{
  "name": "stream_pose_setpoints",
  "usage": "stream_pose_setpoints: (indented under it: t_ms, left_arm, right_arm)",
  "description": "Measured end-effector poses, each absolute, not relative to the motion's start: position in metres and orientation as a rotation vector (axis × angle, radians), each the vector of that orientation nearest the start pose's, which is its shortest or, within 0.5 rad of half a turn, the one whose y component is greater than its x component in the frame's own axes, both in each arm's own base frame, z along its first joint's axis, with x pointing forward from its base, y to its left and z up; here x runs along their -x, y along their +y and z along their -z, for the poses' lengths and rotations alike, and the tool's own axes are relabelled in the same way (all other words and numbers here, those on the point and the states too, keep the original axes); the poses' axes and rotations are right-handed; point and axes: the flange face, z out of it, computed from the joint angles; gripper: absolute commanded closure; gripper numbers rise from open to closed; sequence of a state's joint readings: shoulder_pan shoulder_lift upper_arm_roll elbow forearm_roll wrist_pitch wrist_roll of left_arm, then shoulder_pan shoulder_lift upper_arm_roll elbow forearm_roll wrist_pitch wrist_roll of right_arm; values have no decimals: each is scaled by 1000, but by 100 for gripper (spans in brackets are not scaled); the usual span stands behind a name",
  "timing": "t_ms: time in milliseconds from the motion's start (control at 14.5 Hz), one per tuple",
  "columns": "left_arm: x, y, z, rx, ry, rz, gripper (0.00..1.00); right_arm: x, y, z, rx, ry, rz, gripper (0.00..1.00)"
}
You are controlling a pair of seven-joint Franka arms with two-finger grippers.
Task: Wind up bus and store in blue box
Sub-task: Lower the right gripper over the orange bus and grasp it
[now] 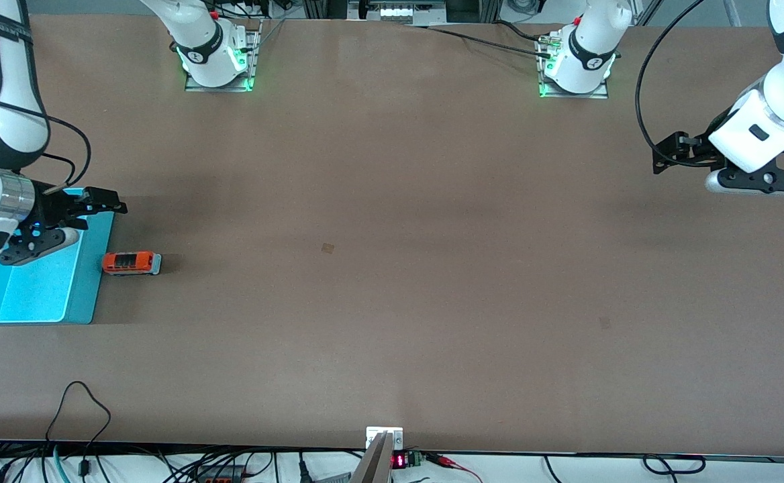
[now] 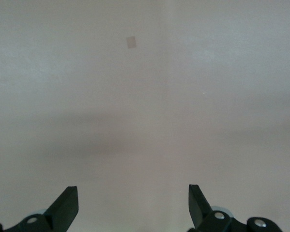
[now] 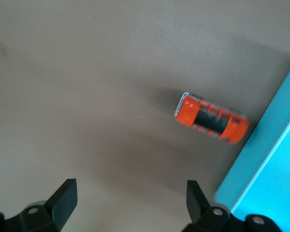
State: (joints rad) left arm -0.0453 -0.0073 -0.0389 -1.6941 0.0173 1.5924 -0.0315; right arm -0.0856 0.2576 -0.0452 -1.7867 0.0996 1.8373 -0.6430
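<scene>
right gripper (image 1: 107, 202) hangs over the light-blue plastic box (image 1: 90, 295), fingers spread wide, holding nothing. small orange toy bus (image 1: 131, 263) stands on the table just beside the box. left gripper (image 1: 664, 154) waits, spread, empty.

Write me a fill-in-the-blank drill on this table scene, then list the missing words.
1. The bus stands on the table beside the ____ box.
2. The bus's body is mostly ____.
3. The right pincer hangs over the box's rim with fingers ____.
4. The left pincer, open, holds ____.

Missing words: blue; orange; open; nothing
</scene>
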Motion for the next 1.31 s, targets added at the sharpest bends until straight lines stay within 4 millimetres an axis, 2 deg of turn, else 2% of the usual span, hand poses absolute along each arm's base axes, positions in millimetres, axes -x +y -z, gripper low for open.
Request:
stream_pose_setpoints:
  t_ms: [344, 550, 688, 894, 1307]
  left_arm:
    - [-546, -50, -573, 3113, 101, -143, 0]
    - [-546, -51, -573, 3113, 102, -144, 0]
    - [-546, -51, -573, 3113, 102, -144, 0]
    - [-546, -51, -573, 3113, 103, -144, 0]
    - [-546, -52, -573, 3113, 104, -143, 0]
  right_arm:
    - [-594, -70, -352, 2805, -1267, -180, 0]
    - [-583, -96, -313, 2701, -1470, -144, 0]
    - [-579, -108, -293, 2638, -1568, -134, 0]
    - [-582, -113, -271, 2573, -1675, -112, 0]
    - [-593, -109, -254, 2525, -1827, -21, 0]
